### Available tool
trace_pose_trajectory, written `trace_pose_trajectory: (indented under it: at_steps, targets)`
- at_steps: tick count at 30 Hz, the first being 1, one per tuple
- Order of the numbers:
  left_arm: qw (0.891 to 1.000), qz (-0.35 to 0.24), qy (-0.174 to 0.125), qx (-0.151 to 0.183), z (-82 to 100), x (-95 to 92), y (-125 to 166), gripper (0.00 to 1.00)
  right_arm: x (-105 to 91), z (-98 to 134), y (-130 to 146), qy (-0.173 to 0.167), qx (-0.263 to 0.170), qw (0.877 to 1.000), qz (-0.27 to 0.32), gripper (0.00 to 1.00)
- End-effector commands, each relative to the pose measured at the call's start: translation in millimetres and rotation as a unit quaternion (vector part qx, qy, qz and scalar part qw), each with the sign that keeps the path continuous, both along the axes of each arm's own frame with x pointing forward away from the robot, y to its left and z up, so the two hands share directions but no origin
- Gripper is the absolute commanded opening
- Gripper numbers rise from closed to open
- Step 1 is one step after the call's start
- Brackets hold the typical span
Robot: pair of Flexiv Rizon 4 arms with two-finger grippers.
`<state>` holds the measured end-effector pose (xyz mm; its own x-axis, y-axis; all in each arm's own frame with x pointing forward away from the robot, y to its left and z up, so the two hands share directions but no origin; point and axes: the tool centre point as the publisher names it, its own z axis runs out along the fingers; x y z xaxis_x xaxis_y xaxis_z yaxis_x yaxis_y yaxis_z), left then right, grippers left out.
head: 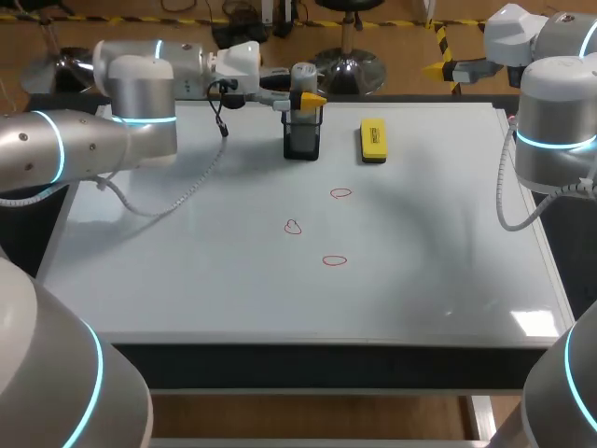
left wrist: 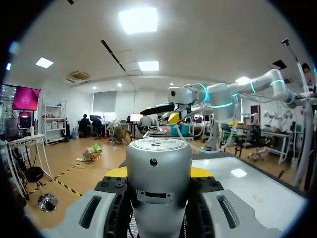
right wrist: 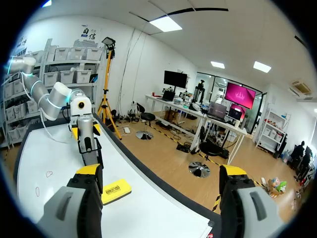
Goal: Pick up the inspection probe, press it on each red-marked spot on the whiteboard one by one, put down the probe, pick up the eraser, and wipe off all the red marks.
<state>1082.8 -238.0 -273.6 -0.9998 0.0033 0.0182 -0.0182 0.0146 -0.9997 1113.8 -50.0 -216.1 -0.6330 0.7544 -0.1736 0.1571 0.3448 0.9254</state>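
Note:
The inspection probe (head: pixel 304 74), a silver cylinder, stands upright in a black holder (head: pixel 301 138) at the back of the whiteboard (head: pixel 187 271). My left gripper (head: pixel 305 94) is shut on the probe's upper part. In the left wrist view the probe (left wrist: pixel 158 163) fills the gap between the yellow tips of my left gripper (left wrist: pixel 158 172). Three red marks (head: pixel 340 193) (head: pixel 293 227) (head: pixel 334 260) lie mid-board. The yellow eraser (head: pixel 373 140) lies right of the holder. My right gripper (right wrist: pixel 161 171) is open and empty, off the board's back right corner (head: pixel 448 67).
The right wrist view shows the eraser (right wrist: pixel 116 191) near its fingers, with the holder (right wrist: pixel 91 154) and probe (right wrist: pixel 85 128) beyond. A cable (head: pixel 201 173) hangs from my left wrist over the board. My right arm (left wrist: pixel 223 96) stands ahead of the left gripper.

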Motion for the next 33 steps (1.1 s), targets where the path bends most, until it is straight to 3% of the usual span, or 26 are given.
trace_pose_trajectory:
  at_steps: [1,23,33]
  targets:
    - [1.000,-0.003,-0.003,-0.001,3.6,0.8,1,0.00,0.0,0,0,0.000,0.000,1.000,0.000,1.00]
    - [1.000,0.006,-0.028,0.008,55.1,-9.9,0,0.00,0.0,0,0,0.000,0.000,1.000,0.000,1.00]
    - [0.999,0.021,-0.025,0.011,79.6,-9.9,3,0.00,0.0,0,0,0.000,0.000,1.000,0.000,1.00]
